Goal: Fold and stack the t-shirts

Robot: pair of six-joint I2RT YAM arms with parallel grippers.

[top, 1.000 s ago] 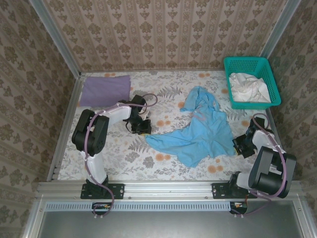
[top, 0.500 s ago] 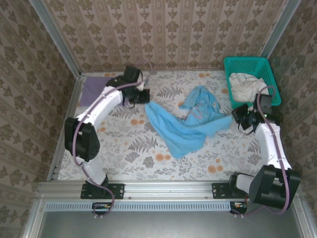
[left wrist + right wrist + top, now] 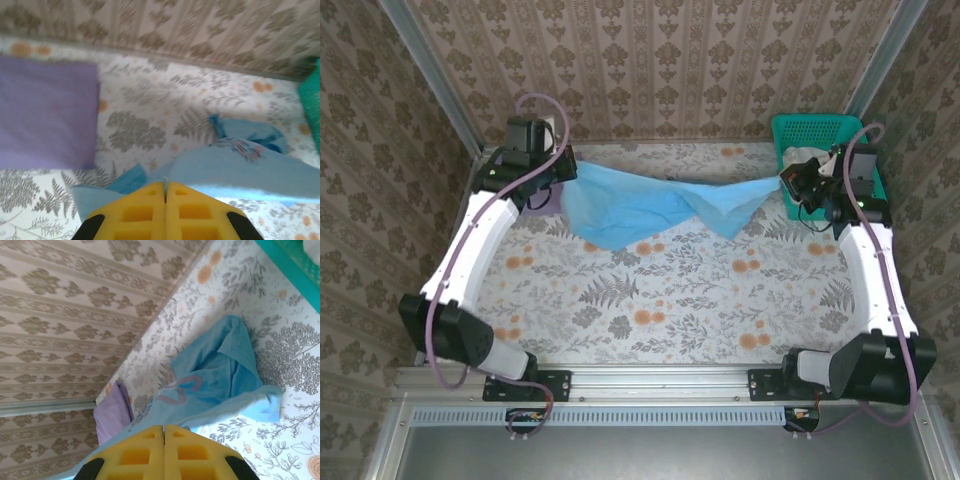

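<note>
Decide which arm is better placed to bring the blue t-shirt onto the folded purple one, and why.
Left, probably. The left gripper is shut on the blue t-shirt right beside the purple t-shirt; the right gripper grips the other end near the teal basket, across the table.

You are viewing the floral-patterned table (image 3: 670, 295), which is bearing the folded lavender t-shirt (image 3: 45, 112) far left, the teal basket (image 3: 820, 122) far right, and the sky-blue t-shirt (image 3: 630, 212) sagging onto it between them.
</note>
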